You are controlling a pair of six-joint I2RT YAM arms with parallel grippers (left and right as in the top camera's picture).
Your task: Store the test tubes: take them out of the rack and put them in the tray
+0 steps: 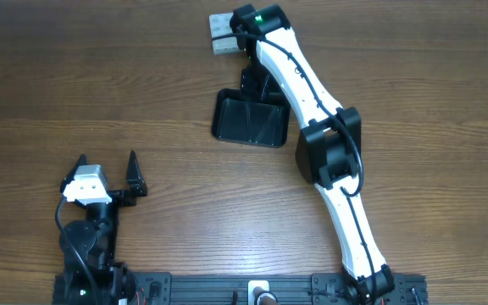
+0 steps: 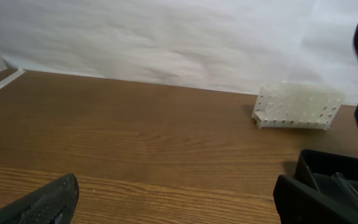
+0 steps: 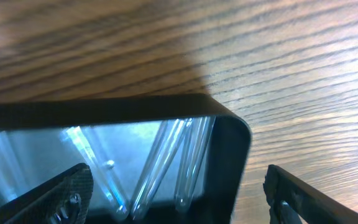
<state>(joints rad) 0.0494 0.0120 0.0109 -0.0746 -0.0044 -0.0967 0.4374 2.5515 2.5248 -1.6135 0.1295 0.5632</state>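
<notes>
Right wrist view is looking down into the black tray (image 3: 229, 155), where several clear test tubes (image 3: 163, 155) are lying side by side, slightly fanned. Their long axes are running roughly along the arm's line of reach, and their rounded ends are pointing toward the right gripper (image 3: 179, 177). That gripper is hanging just above the tray's end with its fingers spread wide and nothing between them. From where I'm standing, what matters is the white rack (image 1: 221, 38). It is sitting on the wooden table (image 1: 413, 85) just beyond the tray's far end, close beside the right arm's wrist, so the right arm is by far the nearer one. The left gripper (image 1: 107, 159) is resting well apart, near its own base, also gaping open and holding nothing. I'm not making out any tubes standing in the rack from the left wrist view, so I'm judging the job nearly or fully done. If one is remaining, the right gripper is needing only a short reach past the tray.
</notes>
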